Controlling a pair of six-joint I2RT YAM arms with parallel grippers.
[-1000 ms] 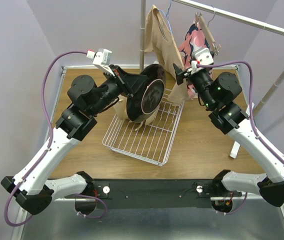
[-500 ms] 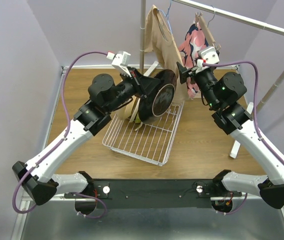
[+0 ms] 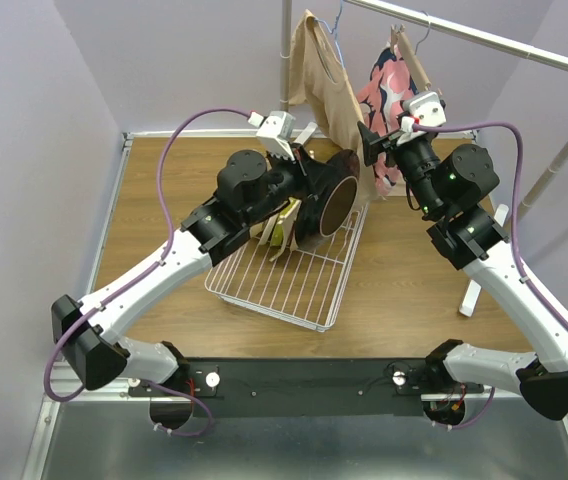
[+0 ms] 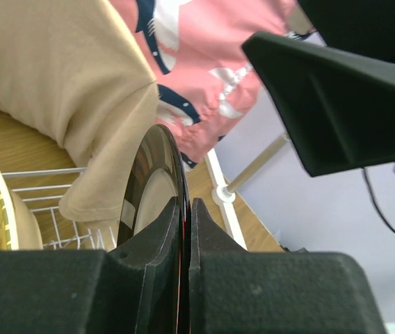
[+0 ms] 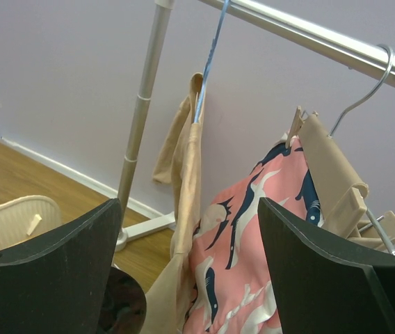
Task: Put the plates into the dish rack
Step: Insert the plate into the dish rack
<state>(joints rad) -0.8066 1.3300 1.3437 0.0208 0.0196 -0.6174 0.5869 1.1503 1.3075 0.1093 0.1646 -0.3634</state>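
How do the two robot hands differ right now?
The left gripper is shut on the rim of a dark plate; the right gripper is wide open and empty. The left is over the dish rack; the right faces the hanging clothes. Both are black.

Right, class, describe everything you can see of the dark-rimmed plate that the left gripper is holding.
The dark-rimmed plate is round, with a glossy black rim and a dark centre, seemingly glazed. It stands on edge above the far end of the white wire dish rack, beside other plates slotted there. The left gripper pinches its rim from both sides. A beige hanging garment overlaps its top edge; contact is unclear.
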